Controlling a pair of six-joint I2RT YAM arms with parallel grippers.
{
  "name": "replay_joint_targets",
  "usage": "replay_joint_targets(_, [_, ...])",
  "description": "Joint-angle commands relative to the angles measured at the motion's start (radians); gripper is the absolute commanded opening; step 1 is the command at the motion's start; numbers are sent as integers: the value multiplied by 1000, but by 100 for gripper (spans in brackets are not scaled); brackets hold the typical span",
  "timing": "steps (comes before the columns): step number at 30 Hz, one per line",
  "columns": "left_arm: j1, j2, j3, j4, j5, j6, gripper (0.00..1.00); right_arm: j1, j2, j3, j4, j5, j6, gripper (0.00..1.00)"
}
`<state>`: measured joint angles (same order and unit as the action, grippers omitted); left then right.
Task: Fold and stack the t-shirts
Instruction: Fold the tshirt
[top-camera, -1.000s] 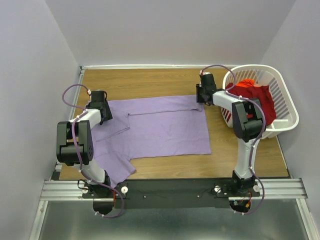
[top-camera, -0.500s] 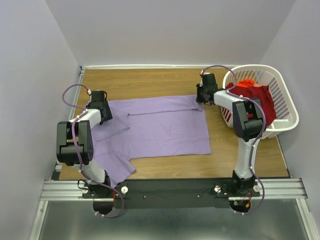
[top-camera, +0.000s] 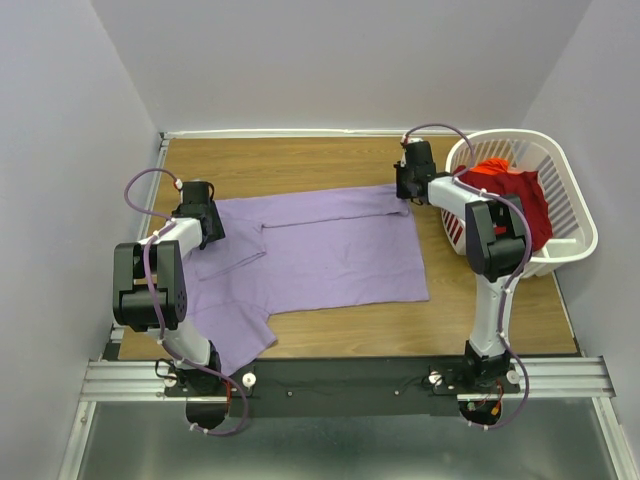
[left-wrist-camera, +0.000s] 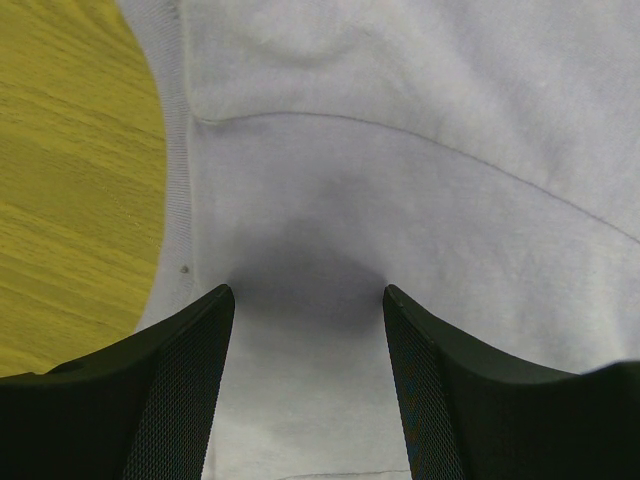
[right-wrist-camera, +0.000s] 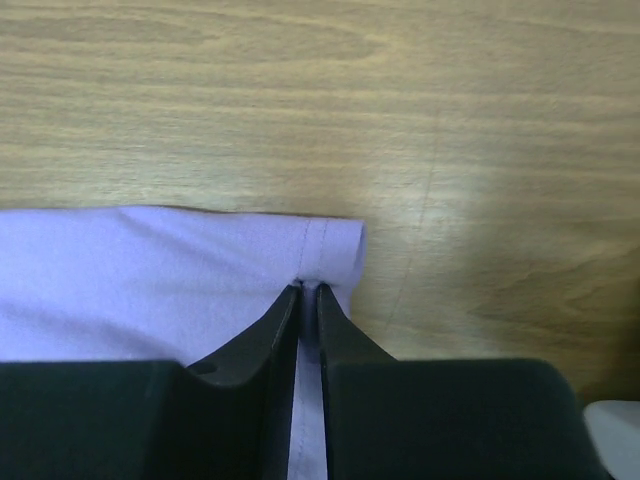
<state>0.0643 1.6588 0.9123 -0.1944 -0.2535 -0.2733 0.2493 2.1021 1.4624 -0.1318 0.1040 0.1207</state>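
Here, a wooden table (top-camera: 300, 160) between pale walls carries the purple shirt (top-camera: 330, 250), spread out.
The white basket (top-camera: 575, 200) at the right edge holds the red shirt (top-camera: 520, 188), partly hidden behind the right arm. The right gripper (right-wrist-camera: 308, 288) pinches the purple shirt's far right corner. The left gripper (left-wrist-camera: 305, 300) is spread wide over its left end.

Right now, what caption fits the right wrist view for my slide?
Right pincer shut on the lavender t-shirt's hemmed corner, above the wooden table.
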Motion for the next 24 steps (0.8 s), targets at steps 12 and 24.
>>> replay_joint_targets(12, [-4,16,0,-16,-12,11,70,-8,42,27,-11,25,-67,26])
replay_joint_targets(24, [-6,21,-1,-19,-20,13,69,-8,41,59,-12,123,-140,1])
